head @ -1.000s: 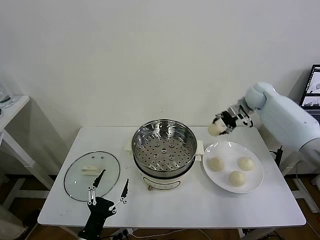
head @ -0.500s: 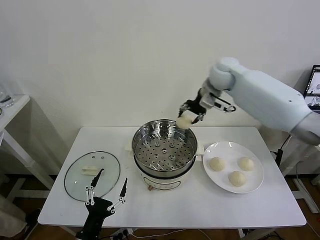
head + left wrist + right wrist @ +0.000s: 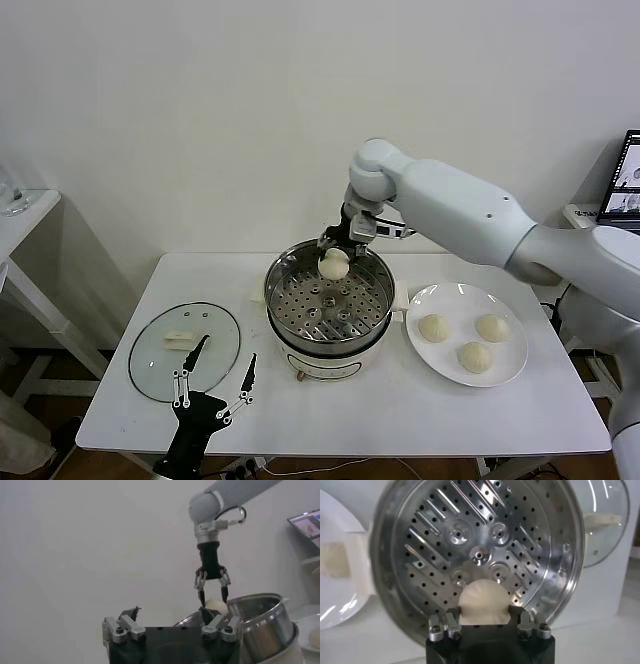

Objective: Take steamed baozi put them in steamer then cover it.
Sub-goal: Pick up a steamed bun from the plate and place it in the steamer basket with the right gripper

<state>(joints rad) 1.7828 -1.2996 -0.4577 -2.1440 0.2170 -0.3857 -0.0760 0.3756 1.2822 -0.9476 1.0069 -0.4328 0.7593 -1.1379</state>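
My right gripper [image 3: 334, 258] is shut on a cream-white baozi [image 3: 334, 265] and holds it over the back part of the steamer [image 3: 300, 305], about level with the rim. In the right wrist view the baozi [image 3: 484, 600] sits between the fingers [image 3: 516, 614], with the perforated tray [image 3: 480, 535] below it. Three more baozi [image 3: 433, 327] [image 3: 492, 327] [image 3: 474, 356] lie on the white plate [image 3: 418, 350] to the right of the steamer. My left gripper [image 3: 230, 352] stands open near the table's front edge, beside the glass lid [image 3: 160, 370].
The glass lid lies flat at the table's left with its white handle [image 3: 182, 339] up. A side table [image 3: 20, 215] stands at the far left, and a screen [image 3: 628, 175] at the far right. The left wrist view shows the right gripper [image 3: 212, 596] above the steamer [image 3: 260, 625].
The right arm has carried the baozi leftward from above the plate to over the steamer. The left arm has not moved.
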